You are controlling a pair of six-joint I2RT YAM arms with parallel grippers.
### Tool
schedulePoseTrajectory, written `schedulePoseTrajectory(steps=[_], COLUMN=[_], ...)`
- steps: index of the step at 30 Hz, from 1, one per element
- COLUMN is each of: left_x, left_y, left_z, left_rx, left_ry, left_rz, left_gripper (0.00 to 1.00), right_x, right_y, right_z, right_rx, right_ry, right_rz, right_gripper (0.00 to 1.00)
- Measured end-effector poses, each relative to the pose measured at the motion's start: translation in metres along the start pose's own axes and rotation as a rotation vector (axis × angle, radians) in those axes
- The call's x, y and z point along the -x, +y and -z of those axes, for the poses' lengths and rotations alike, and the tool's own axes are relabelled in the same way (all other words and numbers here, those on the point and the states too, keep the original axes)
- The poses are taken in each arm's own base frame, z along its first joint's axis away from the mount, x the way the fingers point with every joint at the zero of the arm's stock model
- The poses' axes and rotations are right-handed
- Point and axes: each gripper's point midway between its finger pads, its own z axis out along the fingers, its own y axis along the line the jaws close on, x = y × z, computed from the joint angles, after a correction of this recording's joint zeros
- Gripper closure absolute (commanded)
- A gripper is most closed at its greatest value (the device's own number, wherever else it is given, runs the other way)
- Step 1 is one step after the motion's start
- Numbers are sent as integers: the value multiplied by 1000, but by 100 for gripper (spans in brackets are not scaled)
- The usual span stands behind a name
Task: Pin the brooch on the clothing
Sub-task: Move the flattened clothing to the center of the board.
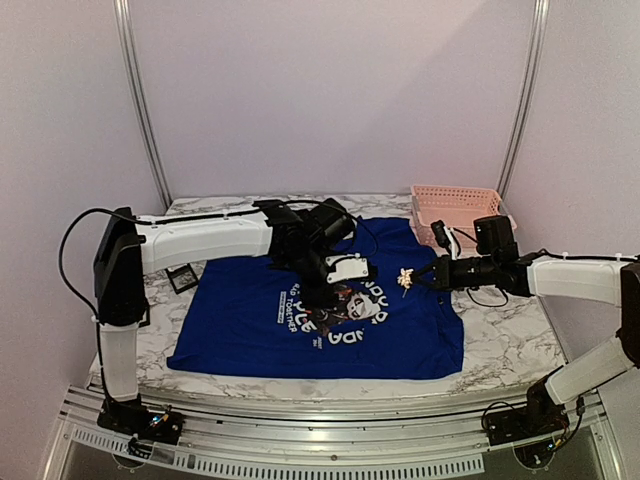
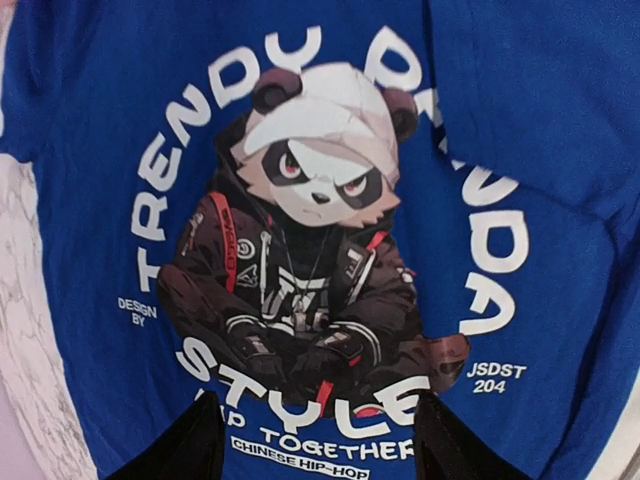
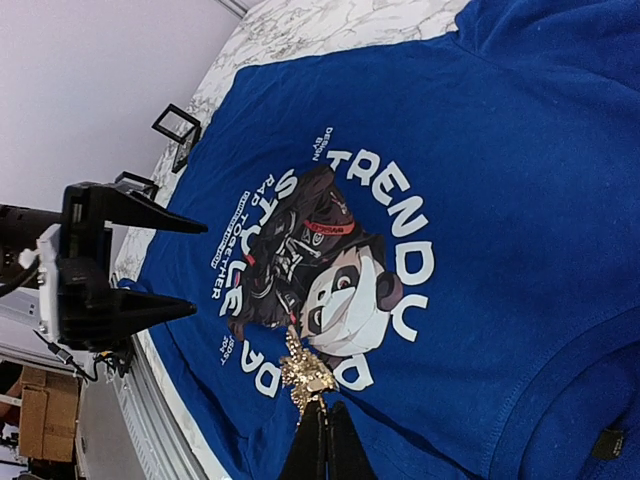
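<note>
Overhead, the blue T-shirt lies spread flat on the marble table, its long side running left to right. Its round print is turned sideways, with the STYLE line toward the left arm's side. The left gripper hangs over the print and hides part of it. The right gripper reaches in from the right with the brooch at its tip, over the shirt just right of the print. Left wrist view: the print fills the frame, panda head uppermost; 2 black fingertips stand apart at the bottom edge, cut off, with nothing between them. Right wrist view: the right gripper is pinched closed on the gold brooch, which juts straight out from the tips toward the print's DA letters. The pin is hidden, and the brooch is held clear of the cloth. The left gripper, jaws spread and empty, sits at frame left.
</note>
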Motion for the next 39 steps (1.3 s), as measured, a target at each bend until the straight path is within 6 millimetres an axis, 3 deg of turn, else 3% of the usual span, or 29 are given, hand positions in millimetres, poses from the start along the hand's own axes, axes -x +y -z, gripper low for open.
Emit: schedulePoseTrajectory(steps=[4, 8, 14, 20, 26, 30, 35, 39], left_x=[-35, -63, -88, -100, -114, -125, -120, -67], left_y=[1, 23, 77, 100, 127, 145, 134, 87], left_z=[-34, -64, -73, -77, -80, -79, -70, -51], left_rx=[6, 39, 122, 155, 201, 235, 223, 152], left_ry=[85, 141, 128, 114, 107, 117, 140, 79], left_rz=[21, 82, 225, 290, 334, 355, 266, 126], left_gripper=[34, 35, 34, 34, 34, 30, 23, 33], right_x=[-5, -5, -6, -12, 9, 28, 36, 38], right_y=[-7, -15, -44, -73, -87, -84, -78, -69], right_z=[1, 0, -10, -32, -55, -61, -58, -46], right_rx=[-7, -3, -6, -29, -14, 5, 7, -6], right_ry=[3, -4, 6, 55, 64, 48, 44, 40], right_rz=[-19, -37, -113, -179, -189, -168, -150, -135], right_gripper=[100, 100, 100, 100, 100, 100, 100, 100])
